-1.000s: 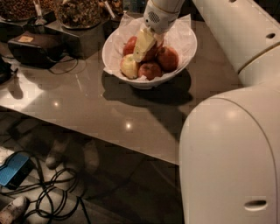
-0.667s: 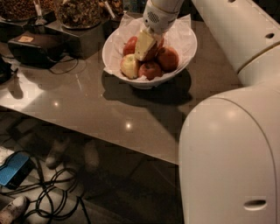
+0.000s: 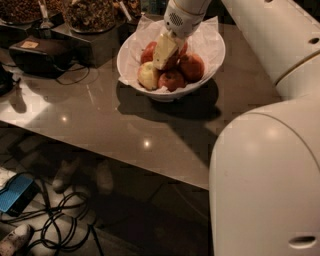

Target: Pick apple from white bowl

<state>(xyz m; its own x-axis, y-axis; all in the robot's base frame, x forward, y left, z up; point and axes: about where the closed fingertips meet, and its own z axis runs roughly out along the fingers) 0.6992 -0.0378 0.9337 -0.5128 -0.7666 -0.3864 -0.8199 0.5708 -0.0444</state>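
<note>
The white bowl [image 3: 210, 60], lined with crinkled white paper, stands on the grey table and holds several apples. A red apple with a paler patch at its dimple [image 3: 172, 80] lies at the front. A pale yellow-green apple [image 3: 149, 75] is to its left and a darker red one [image 3: 193, 66] to its right. Another red apple [image 3: 149, 51] lies at the back left. My gripper [image 3: 165, 51] reaches down from above into the middle of the bowl, right over the apples. It hides most of a red apple behind it.
A black box [image 3: 40, 54] with a cable and dark containers of nuts or grain [image 3: 90, 15] stand at the table's back left. My white arm and body [image 3: 270, 175] fill the right side. Cables and a blue object [image 3: 15, 192] lie on the floor below the table's front edge.
</note>
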